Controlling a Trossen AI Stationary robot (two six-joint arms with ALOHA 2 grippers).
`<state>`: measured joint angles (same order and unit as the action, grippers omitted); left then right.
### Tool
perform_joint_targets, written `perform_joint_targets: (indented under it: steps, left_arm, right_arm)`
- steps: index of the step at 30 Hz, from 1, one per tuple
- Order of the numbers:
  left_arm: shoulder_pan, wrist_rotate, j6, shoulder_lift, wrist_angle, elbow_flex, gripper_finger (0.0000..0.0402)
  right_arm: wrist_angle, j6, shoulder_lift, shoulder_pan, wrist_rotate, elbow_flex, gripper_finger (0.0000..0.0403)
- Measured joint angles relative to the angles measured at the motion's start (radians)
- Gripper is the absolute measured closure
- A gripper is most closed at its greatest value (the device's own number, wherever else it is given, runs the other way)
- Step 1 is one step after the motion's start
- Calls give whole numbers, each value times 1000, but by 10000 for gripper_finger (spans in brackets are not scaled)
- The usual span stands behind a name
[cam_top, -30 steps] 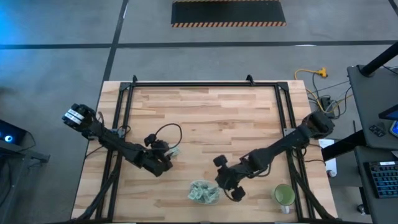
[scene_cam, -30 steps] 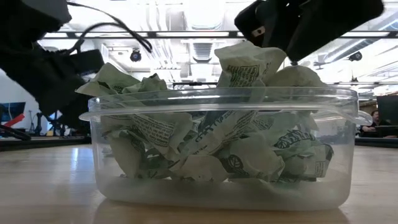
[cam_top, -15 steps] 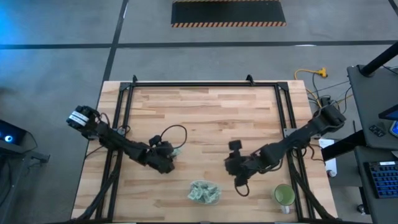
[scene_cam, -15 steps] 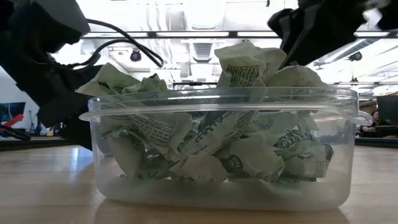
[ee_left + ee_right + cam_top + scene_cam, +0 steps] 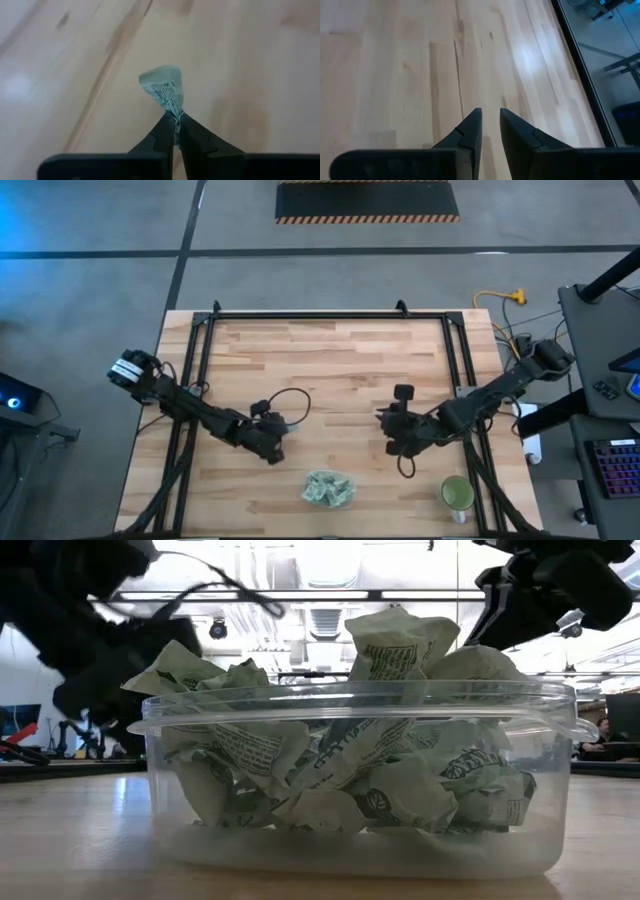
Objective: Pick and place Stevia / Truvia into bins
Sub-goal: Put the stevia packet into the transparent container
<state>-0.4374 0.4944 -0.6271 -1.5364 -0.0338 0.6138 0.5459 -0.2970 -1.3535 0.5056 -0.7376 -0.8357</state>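
A clear plastic bin [image 5: 328, 488] stands near the table's front edge, heaped with crumpled pale green and white Stevia sachets [image 5: 380, 770]. My left gripper [image 5: 272, 442] is to the bin's far left, low over the table and shut on a single sachet [image 5: 162, 87]. My right gripper [image 5: 395, 442] hangs to the bin's far right. Its fingers [image 5: 490, 117] stand a narrow gap apart over bare wood with nothing between them. My left gripper pinches one crumpled end of the sachet [image 5: 174, 114] between its two fingertips, coming at it from above. The rest of the sachet fans out beyond the tips, over the wood. I cannot tell whether it is clear of the table.
A round green cup [image 5: 457, 495] stands at the front right, near my right arm. A black frame rail [image 5: 455, 370] runs along the table's sides and far edge. The far half of the table [image 5: 330, 360] is bare wood.
My right gripper has gone from beside the bin toward the table's right and far edges. My left gripper has shifted a little toward the right edge, over the loose sachet that lay beside it, and the sachet is now mostly hidden under it in the high view.
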Motion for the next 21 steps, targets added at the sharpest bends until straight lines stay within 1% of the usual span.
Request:
perform_joint_targets:
  steps: [2,4,8,10,13,16,21]
  left_arm:
    - [-2,0,69,0,75,11,398]
    - [-3,-22,150,0,187,23,398]
    - [-3,-154,316,-8,454,29,398]
    - [-3,-233,363,-15,558,31,398]
    - [-6,-311,395,-44,569,54,398]
    - [-7,-376,400,-106,576,99,398]
    - [-7,-506,452,-222,562,215,398]
  right_arm:
    - [-2,0,28,0,0,27,344]
    - [-3,0,50,-2,0,46,344]
    - [-4,0,78,-4,-9,66,344]
    - [-1,0,80,-4,-22,70,344]
    - [-2,0,81,-5,-23,70,344]
    - [-4,-3,77,-5,-23,71,344]
    - [-4,-18,77,-5,-24,71,344]
